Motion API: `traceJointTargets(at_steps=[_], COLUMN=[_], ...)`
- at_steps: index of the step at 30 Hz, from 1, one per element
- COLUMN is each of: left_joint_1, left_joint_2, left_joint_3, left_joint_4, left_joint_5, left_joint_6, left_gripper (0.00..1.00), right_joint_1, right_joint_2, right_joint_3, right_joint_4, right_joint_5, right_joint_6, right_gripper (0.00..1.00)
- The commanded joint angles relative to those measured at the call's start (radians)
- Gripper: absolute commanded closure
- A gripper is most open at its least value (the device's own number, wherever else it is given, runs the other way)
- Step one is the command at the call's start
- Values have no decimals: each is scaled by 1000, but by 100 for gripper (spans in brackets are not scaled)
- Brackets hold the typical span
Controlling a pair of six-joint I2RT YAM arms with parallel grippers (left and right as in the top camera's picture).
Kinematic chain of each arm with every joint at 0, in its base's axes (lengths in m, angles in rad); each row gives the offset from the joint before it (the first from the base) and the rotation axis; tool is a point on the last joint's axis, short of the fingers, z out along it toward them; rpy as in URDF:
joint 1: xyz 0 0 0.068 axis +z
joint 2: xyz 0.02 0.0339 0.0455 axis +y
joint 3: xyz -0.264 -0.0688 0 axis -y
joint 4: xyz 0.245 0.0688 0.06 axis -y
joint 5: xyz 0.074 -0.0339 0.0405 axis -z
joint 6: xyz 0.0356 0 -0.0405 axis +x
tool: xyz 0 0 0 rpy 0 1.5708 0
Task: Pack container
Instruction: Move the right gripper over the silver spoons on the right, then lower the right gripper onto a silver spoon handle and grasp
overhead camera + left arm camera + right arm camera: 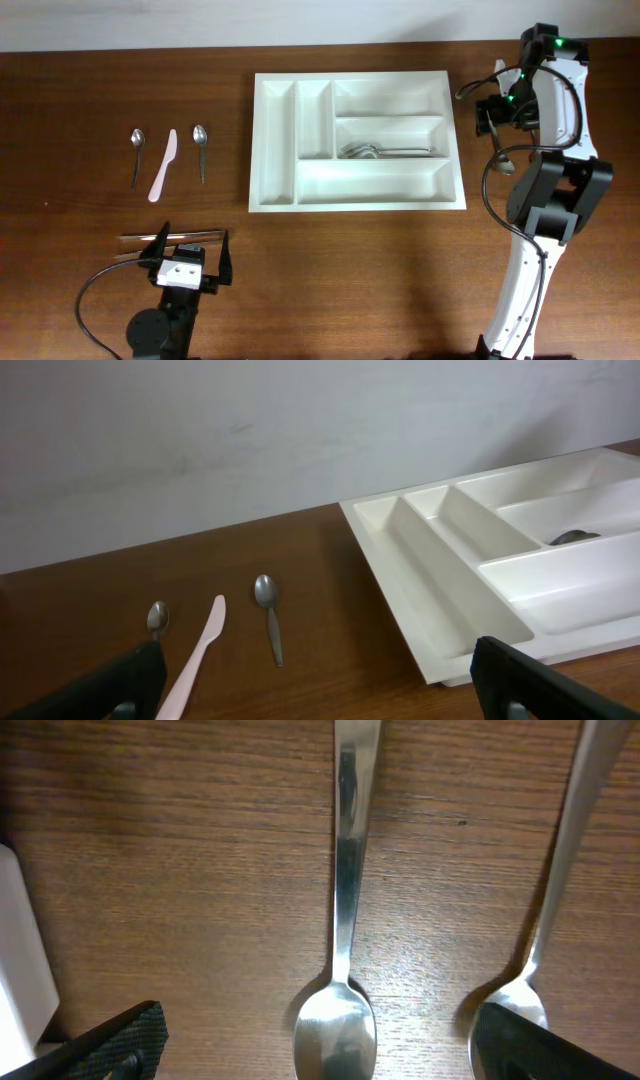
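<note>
The white cutlery tray (275, 140) lies mid-table, with several metal spoons (385, 152) in its middle long compartment. My right gripper (496, 112) is open, low over the table just right of the tray. In the right wrist view its fingers (320, 1045) straddle the bowl of a metal spoon (342, 910); a second spoon (560, 870) lies beside it. My left gripper (192, 252) is open and empty at the front left. In the left wrist view (320, 695) it faces the tray (420, 585).
A pink plastic knife (163, 165) lies between two small spoons (137, 150) (201, 145) left of the tray. They also show in the left wrist view: knife (200, 650), spoon (267, 610). Long thin utensils (170, 238) lie by the left gripper.
</note>
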Motion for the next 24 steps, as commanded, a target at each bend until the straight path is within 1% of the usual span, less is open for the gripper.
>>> traceJointTargets(at_steps=[1,24], left_joint_1=[6,6], left_joint_2=[-7,-7], left_joint_3=[-5,-5], left_joint_4=[-2,-2], left_joint_5=[-7,-7], left_joint_6=[13,13], left_gripper=[1,1], right_joint_1=[5,3], right_joint_2=[39,62], right_joint_3=[15,15], right_joint_4=[-4,41], right_joint_5=[-17,-14], right_joint_6=[-13,-13], right_gripper=[1,1])
